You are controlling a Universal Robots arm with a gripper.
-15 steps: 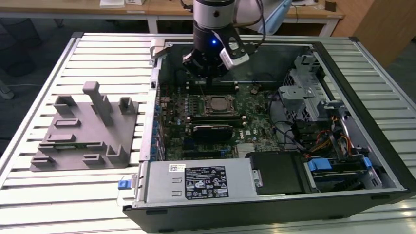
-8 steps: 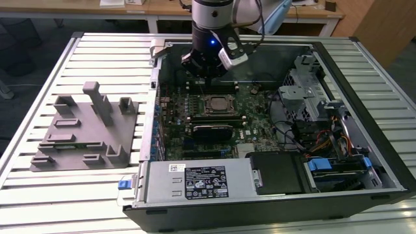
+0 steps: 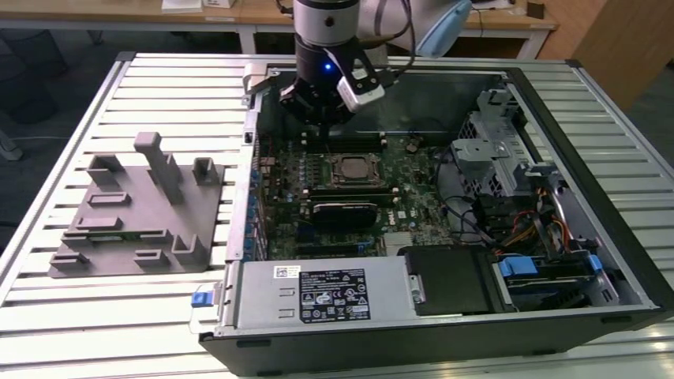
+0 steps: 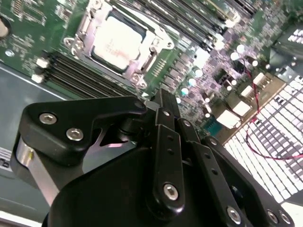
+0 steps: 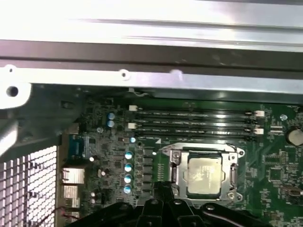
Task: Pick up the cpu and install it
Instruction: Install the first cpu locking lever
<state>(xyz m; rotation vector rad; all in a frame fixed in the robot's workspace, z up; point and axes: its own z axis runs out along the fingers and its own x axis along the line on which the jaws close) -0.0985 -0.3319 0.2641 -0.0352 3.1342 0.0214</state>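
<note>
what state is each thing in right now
cpu: seated in the motherboard socket, top bare
computer case: lying flat, side panel off
memory slots: empty
grey fixture block: on the table beside the case
end effector: above the motherboard, holding nothing visible

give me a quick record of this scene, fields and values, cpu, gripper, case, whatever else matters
cpu: silvery square chip lying flat inside the socket frame on the motherboard
gripper: above the open computer case, near its far wall, holding nothing visible; not touching the cpu
memory slots: long dark rows beside the socket frame
grey fixture block: on the slatted table, at the exterior view's left of the case
</note>
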